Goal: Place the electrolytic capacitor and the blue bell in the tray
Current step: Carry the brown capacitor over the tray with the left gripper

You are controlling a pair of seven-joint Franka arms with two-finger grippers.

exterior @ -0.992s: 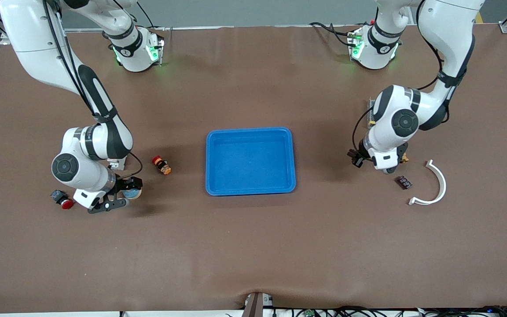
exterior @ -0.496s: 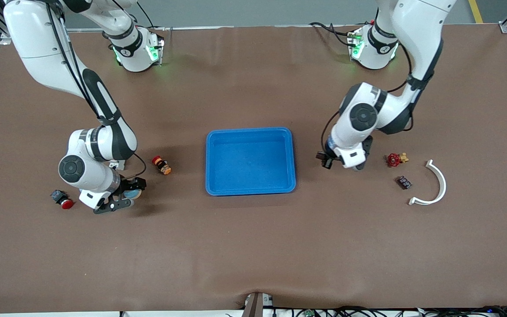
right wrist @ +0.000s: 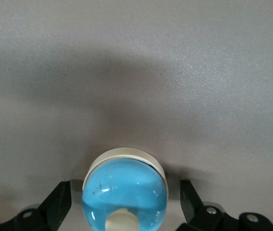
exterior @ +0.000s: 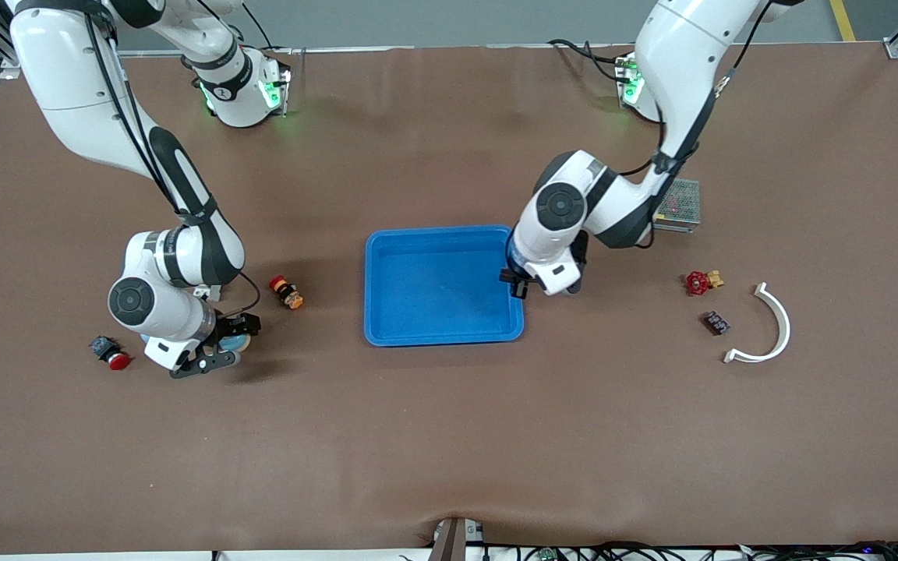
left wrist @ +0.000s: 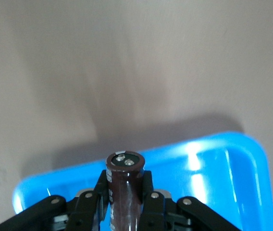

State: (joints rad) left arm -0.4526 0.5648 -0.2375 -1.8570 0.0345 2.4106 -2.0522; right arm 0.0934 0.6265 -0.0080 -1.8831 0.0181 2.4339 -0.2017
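Left wrist view: left claw grips capacitor over tray.

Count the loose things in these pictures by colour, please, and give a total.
Blue: 2, the tray and the bell.
Red parts: 3, push button, second button, valve.
Brown or dark: 2, capacitor, small chip.
White: 1, curved piece.
Metal: 1, mesh box.
Total: 9.
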